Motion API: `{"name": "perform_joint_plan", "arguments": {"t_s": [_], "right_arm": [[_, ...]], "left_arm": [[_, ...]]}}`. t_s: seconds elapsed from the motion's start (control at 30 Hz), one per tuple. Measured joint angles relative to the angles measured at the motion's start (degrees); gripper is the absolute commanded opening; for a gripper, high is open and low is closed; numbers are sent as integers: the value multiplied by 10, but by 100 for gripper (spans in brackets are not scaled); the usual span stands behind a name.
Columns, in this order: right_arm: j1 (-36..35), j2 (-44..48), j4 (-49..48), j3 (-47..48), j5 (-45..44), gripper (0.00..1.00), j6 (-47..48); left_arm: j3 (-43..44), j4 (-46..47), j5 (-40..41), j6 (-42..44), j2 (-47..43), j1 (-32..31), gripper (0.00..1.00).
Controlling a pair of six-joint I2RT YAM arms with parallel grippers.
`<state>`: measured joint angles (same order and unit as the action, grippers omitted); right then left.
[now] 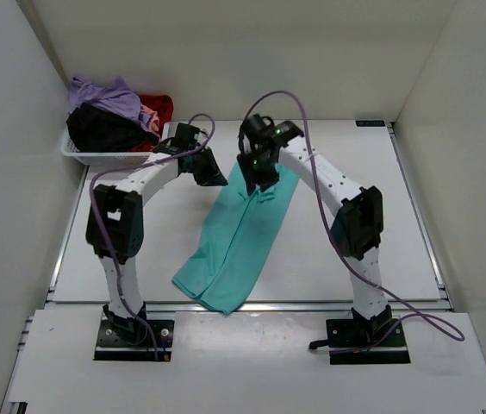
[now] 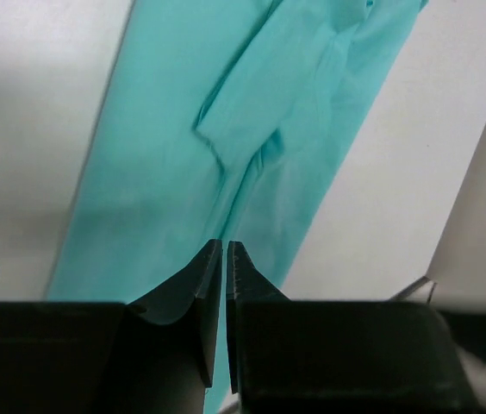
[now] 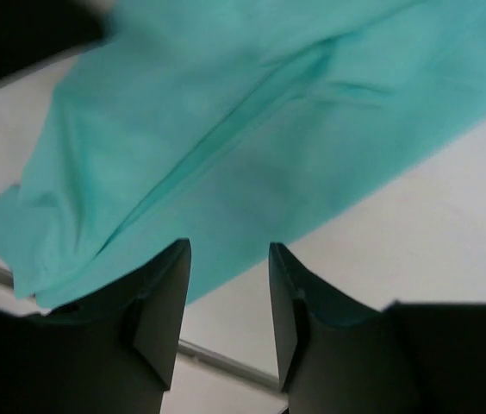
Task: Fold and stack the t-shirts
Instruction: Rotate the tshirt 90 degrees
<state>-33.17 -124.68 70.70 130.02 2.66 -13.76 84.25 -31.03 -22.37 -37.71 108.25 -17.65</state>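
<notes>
The teal t-shirt (image 1: 239, 241) lies on the white table, folded lengthwise into a long strip that runs from the far middle to the near edge. It also shows in the left wrist view (image 2: 226, 129) and the right wrist view (image 3: 226, 112). My left gripper (image 1: 211, 172) hovers beside the strip's far left end; its jaws are shut and empty (image 2: 227, 246). My right gripper (image 1: 263, 183) is over the strip's far end, open and empty (image 3: 227, 250). A purple t-shirt (image 1: 105, 93), a black one (image 1: 101, 129), a red one (image 1: 158, 108) and a pink one (image 1: 148, 116) are heaped in the basket.
The white slotted basket (image 1: 96, 157) stands at the far left corner of the table. White walls close in the left, right and back. The teal strip's near end reaches the table's front edge (image 1: 312, 304).
</notes>
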Motion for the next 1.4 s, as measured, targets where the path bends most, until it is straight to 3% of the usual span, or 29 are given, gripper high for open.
{"name": "perform_joint_plan", "arguments": {"t_s": [0.1, 0.23, 0.37, 0.47, 0.57, 0.7, 0.97, 1.13, 1.3, 1.4], "right_arm": [[-44, 103, -85, -221, 34, 39, -9], [-41, 250, -207, -503, 136, 40, -37], [-45, 293, -335, -618, 205, 40, -57], [-76, 271, -409, -638, 240, 37, -64], [-113, 235, -475, -652, 256, 36, -73], [-123, 232, -519, -719, 265, 37, -88], [-49, 233, -497, -726, 254, 36, -79], [-8, 218, -471, -699, 236, 36, -52], [21, 197, -449, -663, 236, 40, -17], [23, 185, -440, -639, 226, 49, 7]], "left_arm": [[61, 2, 3, 18, 73, -15, 17], [92, 3, 8, 40, 126, -27, 18], [106, 6, 16, 59, 157, -28, 13], [173, -17, 34, 74, 207, -31, 13], [297, -55, 57, 88, 290, -39, 13], [387, -83, 59, 82, 356, -48, 13], [505, -150, 78, 61, 415, -46, 14], [523, -157, 86, 42, 425, -26, 14], [561, -155, 92, 17, 449, 11, 15], [609, -145, 80, 6, 480, 27, 24]]}}
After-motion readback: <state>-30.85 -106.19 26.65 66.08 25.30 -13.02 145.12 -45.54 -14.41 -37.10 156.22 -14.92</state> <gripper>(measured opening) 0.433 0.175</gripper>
